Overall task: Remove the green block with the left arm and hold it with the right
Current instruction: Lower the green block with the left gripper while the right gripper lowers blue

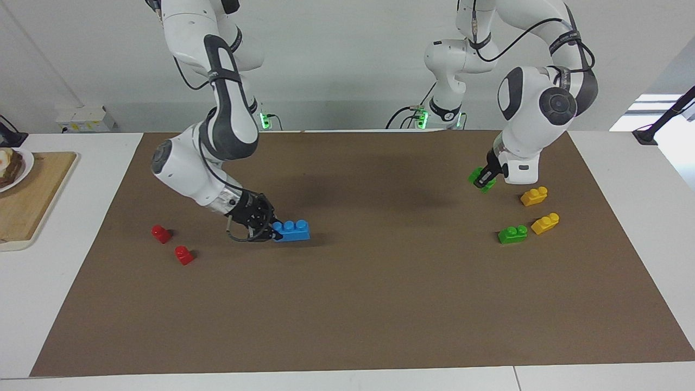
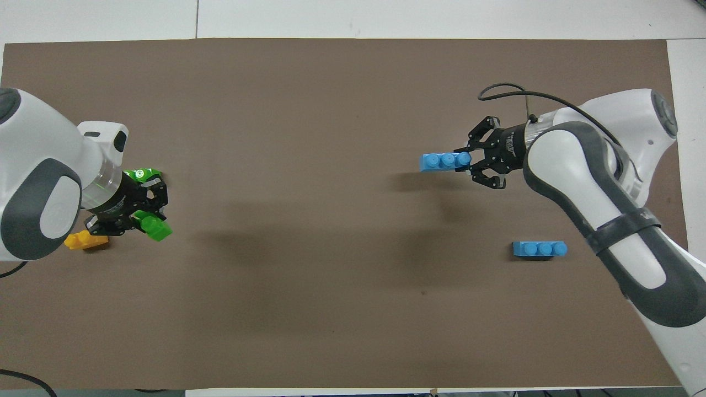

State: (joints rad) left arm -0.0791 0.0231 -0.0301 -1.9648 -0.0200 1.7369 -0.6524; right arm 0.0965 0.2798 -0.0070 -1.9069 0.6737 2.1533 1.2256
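My left gripper (image 1: 485,180) is shut on the green block (image 1: 476,175) and holds it well above the mat at the left arm's end. In the overhead view the green block (image 2: 157,229) sticks out of the left gripper (image 2: 144,216). My right gripper (image 1: 274,228) is shut on one end of a blue three-stud brick (image 1: 292,229), in the air above the mat at the right arm's end. The overhead view shows the same brick (image 2: 444,161) in the right gripper (image 2: 467,161).
A second green brick (image 1: 512,234) and two yellow bricks (image 1: 534,196) (image 1: 545,223) lie by the left gripper. Two red bricks (image 1: 160,233) (image 1: 184,254) lie by the right arm. Another blue brick (image 2: 539,249) lies nearer to the robots. A wooden board (image 1: 32,195) sits off the mat.
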